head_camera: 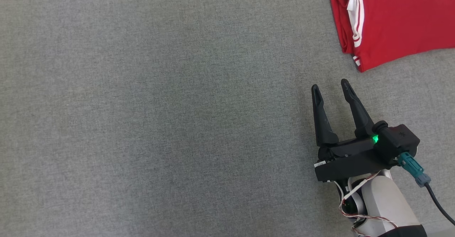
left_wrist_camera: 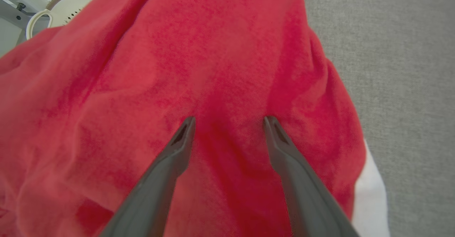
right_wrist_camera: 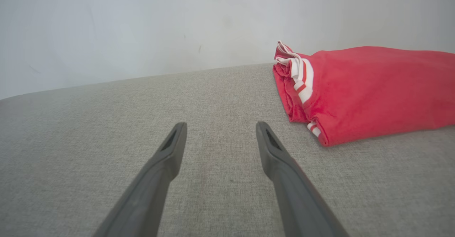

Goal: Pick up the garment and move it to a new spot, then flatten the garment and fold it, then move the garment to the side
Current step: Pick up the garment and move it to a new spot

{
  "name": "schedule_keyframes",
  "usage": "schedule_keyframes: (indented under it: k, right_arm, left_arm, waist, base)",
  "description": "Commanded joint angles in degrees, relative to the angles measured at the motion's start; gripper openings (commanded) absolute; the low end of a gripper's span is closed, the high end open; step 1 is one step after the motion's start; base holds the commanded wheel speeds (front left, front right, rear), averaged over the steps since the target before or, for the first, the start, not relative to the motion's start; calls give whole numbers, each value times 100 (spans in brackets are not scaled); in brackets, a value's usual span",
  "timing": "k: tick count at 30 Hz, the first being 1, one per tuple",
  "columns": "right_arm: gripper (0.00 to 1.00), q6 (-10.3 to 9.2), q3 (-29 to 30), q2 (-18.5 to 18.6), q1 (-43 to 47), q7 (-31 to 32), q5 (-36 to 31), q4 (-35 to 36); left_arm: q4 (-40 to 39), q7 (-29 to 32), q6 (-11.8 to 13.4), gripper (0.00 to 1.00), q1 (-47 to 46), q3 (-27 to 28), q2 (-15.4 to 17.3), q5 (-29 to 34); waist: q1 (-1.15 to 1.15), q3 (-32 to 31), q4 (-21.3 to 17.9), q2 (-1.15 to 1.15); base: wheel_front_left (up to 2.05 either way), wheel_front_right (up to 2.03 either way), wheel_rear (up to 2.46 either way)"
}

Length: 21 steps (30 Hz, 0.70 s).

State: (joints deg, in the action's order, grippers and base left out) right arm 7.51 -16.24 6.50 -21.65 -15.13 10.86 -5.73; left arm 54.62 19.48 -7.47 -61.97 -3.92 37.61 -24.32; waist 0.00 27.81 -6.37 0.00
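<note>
You have the folded red garment (head_camera: 398, 16) lying at the upper right of the grey cloth surface (head_camera: 160, 105) in the head view. Your right gripper (head_camera: 330, 85) sits near it, spread wide and empty. Your left gripper (left_wrist_camera: 229, 120) is also spread wide, over the red fabric with nothing pinched.

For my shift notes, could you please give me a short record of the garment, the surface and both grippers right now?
garment: red, white stripes, folded, at the surface's far right
surface: grey fabric
left gripper: open, pointed at the red cloth; contact unclear
right gripper: open, empty, over bare surface, apart from the garment
stage: fold looks done
</note>
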Motion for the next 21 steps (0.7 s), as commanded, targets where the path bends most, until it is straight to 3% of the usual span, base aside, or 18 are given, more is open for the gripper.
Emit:
schedule_keyframes:
  k: [1,7,9,16,21]
  right_arm:
    - [100,-4,9,20,11,-10,-36,17]
    - [100,-4,0,12,19,-10,-50,4]
    - [100,-4,0,14,7,-10,-54,-10]
    - [100,-4,47,49,-9,-10,-62,-48]
    - [100,-4,105,78,81,-11,-84,-84]
  left_arm:
    - [34,149,5,100,-119,-63,56,-102]
    - [155,586,4,99,-216,-285,131,-352]
    - [88,436,4,0,-172,-350,167,-374]
    - [-16,-580,4,0,-39,-485,275,-394]
    - [-16,-898,4,0,-173,-664,251,-421]
  waist:
    - [0,-1,-3,0]
    - [0,-23,-22,0]
    - [0,-30,-30,0]
    - [0,-112,-34,0]
    - [0,-265,49,0]
  base:
    - [0,0,0]
    - [0,0,0]
    - [0,0,0]
    - [0,0,0]
    - [0,0,0]
